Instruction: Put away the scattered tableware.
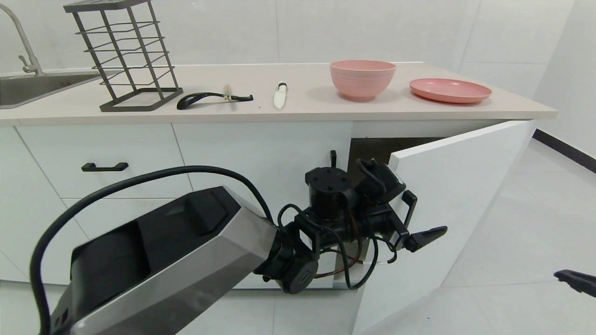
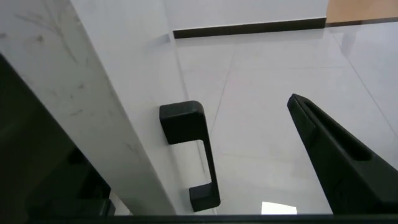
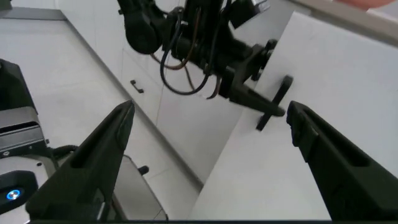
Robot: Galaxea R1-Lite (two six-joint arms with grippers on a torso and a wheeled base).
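Matte-black left gripper (image 1: pixel 414 211), fingers wide apart and empty, sits beside black bar door handle (image 2: pixel 208 158). Right gripper (image 3: pixel 211 107) likewise open and empty. Glossy black spoon (image 1: pixel 205 98) lies along beige countertop (image 1: pixel 302 111), bowl end toward robot's left.

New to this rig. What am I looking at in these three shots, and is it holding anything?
It is a two-armed robot facing a kitchen counter. The wide picture comes from a camera on its head. The other two come from a camera on each wrist, looking along that arm's fingers. On the counter are a wire rack, a black spoon, a small white knife, a pink bowl and a pink plate, with a sink at the far left. Below, a cabinet door stands open. The left gripper is open at that door's handle. The right gripper is also open and holds nothing.
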